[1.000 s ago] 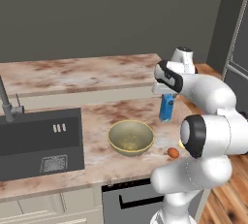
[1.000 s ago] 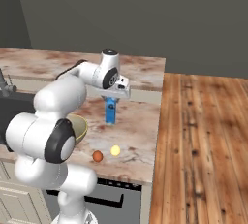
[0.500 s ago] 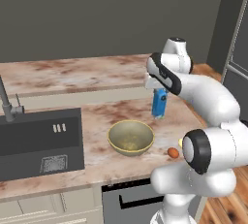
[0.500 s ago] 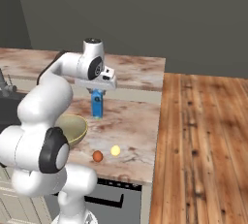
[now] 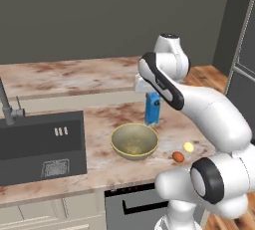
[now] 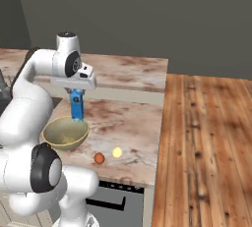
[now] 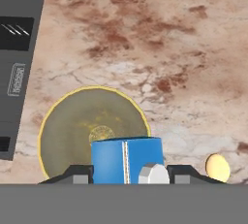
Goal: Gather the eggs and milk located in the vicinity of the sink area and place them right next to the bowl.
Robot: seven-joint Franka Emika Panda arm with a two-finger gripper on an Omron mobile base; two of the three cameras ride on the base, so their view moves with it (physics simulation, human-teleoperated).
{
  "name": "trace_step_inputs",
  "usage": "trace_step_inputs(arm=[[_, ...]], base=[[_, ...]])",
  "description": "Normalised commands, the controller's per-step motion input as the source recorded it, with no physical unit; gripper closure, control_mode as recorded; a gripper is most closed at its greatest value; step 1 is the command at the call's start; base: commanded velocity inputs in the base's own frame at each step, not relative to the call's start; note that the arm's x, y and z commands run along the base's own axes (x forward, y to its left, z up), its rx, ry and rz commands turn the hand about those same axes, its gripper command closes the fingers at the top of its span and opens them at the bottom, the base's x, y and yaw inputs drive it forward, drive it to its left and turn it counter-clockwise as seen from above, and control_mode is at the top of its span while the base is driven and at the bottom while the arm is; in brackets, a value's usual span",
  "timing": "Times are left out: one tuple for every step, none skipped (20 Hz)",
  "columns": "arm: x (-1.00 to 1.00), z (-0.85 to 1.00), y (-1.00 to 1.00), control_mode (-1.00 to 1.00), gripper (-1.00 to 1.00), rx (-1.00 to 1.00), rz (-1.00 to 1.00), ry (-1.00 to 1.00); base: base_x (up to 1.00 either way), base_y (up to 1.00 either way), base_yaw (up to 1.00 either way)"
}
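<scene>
Milk carton (image 5: 153, 108) hangs upright, long axis vertical, gabled top pointing up into the gripper (image 6: 75, 91), whose fingers are clamped on the carton's upper part. Its base hangs in the air above the counter (image 5: 99, 164). It is over the back edge of the bowl (image 5: 134, 141). Carton is bright blue, box-shaped, flat-sided, with a pale seam down one face in the hand view (image 7: 127, 161). Bowl is round, wide, olive-yellow with a lighter rim. Two small oval eggs lie close together beside the bowl: reddish-brown egg (image 5: 178, 157) and cream-yellow egg (image 5: 188, 147). Counter is mottled pink-brown stone. Black rectangular sink (image 5: 40, 147) is recessed, well apart from the carton.
</scene>
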Motion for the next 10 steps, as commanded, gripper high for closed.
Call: trace_step_inputs(arm=[[-0.6, 0.16, 0.71, -1.0, 1.0, 0.0, 0.05, 0.0], [-0.6, 0.16, 0.72, -1.0, 1.0, 0.0, 0.05, 0.0], [-0.61, 0.18, 0.74, -1.0, 1.0, 0.0, 0.05, 0.0], [-0.61, 0.18, 0.74, -1.0, 1.0, 0.0, 0.05, 0.0], [-0.63, 0.16, 0.75, -1.0, 1.0, 0.0, 0.05, 0.0], [-0.64, 0.15, 0.78, -1.0, 1.0, 0.0, 0.05, 0.0], [-0.66, 0.11, 0.8, -1.0, 1.0, 0.0, 0.06, 0.0], [-0.66, 0.07, 0.83, -1.0, 1.0, 0.0, 0.06, 0.0], [-0.64, 0.0, 0.85, -1.0, 1.0, 0.0, 0.05, 0.0], [-0.6, 0.0, 0.86, -1.0, 1.0, 0.0, 0.04, 0.0]], base=[[0.0, 0.0, 0.0], [0.0, 0.0, 0.0], [0.0, 0.0, 0.0], [0.0, 0.0, 0.0], [0.0, 0.0, 0.0], [0.0, 0.0, 0.0], [0.0, 0.0, 0.0], [0.0, 0.0, 0.0], [0.0, 0.0, 0.0], [0.0, 0.0, 0.0]])
